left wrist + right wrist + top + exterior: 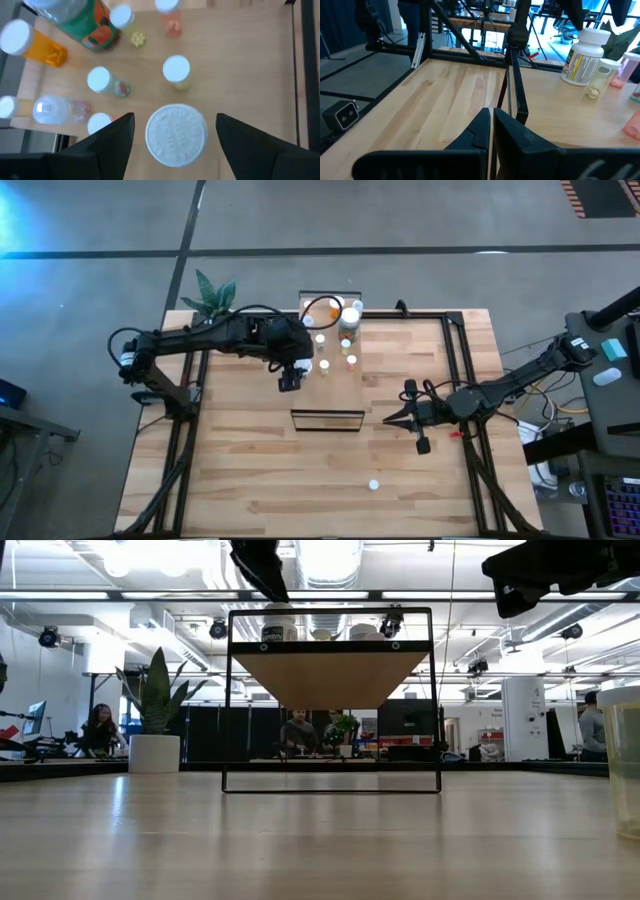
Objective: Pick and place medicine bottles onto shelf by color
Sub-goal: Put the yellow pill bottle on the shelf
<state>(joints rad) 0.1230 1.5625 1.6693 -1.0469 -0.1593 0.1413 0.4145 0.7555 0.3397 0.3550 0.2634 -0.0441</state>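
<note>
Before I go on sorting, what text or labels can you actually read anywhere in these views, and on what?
No text reads clearly in any view.
White cap between the open left gripper fingers: embossed lettering, too blurred to read.
White bottle on the shelf: yellow label with print, too small.
Dark-labelled bottle: white print, illegible.

Bottles [331,338] clustered on shelf [340,395] top, far half. Plant [212,295] at table [250,470] far-left corner. Lone bottle [374,484] on table, near side, right of shelf.
</note>
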